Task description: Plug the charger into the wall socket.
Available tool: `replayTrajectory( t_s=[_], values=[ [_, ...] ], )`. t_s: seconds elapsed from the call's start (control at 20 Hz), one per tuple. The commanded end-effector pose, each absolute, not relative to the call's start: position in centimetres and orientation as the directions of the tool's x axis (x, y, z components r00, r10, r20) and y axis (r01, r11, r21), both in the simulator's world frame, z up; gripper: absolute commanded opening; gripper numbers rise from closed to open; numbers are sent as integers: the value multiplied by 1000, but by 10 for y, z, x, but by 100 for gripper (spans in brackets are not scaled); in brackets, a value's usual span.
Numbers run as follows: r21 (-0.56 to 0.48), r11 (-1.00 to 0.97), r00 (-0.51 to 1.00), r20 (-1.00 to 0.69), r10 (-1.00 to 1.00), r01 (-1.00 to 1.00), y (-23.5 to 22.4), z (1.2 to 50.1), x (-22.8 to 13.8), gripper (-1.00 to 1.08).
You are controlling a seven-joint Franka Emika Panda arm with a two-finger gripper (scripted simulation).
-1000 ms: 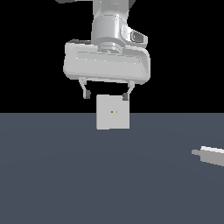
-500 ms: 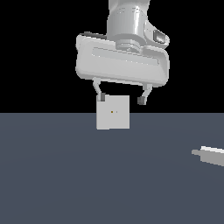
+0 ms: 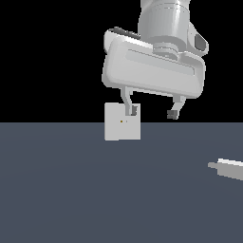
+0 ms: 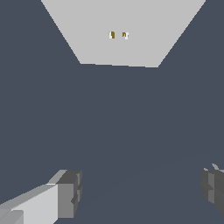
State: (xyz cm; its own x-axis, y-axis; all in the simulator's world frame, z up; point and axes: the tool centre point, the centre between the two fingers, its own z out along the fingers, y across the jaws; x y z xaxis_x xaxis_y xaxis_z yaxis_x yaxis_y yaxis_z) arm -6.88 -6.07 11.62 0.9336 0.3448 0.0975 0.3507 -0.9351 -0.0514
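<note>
Nothing is plugged yet: white fingers (image 3: 153,112) hang wide and empty near the upright light-grey square wall socket (image 3: 122,129), while the small grey white-topped charger (image 3: 230,168) lies ungrasped on the dark desk (image 3: 95,190), far right.

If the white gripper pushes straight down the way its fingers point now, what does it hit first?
Probably just the bare dark grey floor. The open gripper has nothing between its fingers; the flat light-grey square wall socket looks offset beyond it, though depth is unclear.
</note>
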Motion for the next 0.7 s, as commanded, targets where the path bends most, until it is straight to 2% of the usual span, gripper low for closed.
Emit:
replayTrajectory(
  t_s=[0.0, 0.65],
  values=[
    [-50, -923, 921, 110, 374, 381, -70, 113, -72, 100],
    [-39, -853, 844, 171, 508, 521, -117, 97, -82, 100]
  ],
)
